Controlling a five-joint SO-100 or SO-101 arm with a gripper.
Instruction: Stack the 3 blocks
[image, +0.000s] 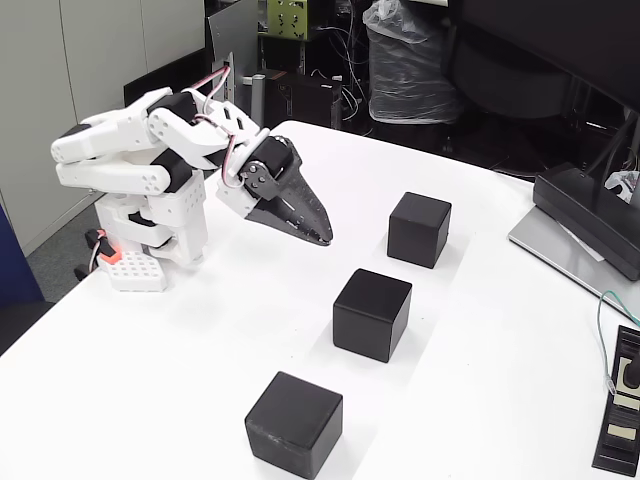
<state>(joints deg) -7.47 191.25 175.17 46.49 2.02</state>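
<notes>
The claw (322, 238) hangs above the tabletop (200, 370) with its dark fingers pressed together, holding nothing, its tip pointing down and right toward the blocks. All three sit apart in a diagonal row: far block (419, 229), middle block (372, 314), near block (294, 423) (none stacked yet). The main risk, as I judge it, is descending with the fingers together and knocking a block aside instead of straddling it. The gaps between blocks are modest, so a wide opening could nudge a neighbour. An off-centre release would topple the stack.
</notes>
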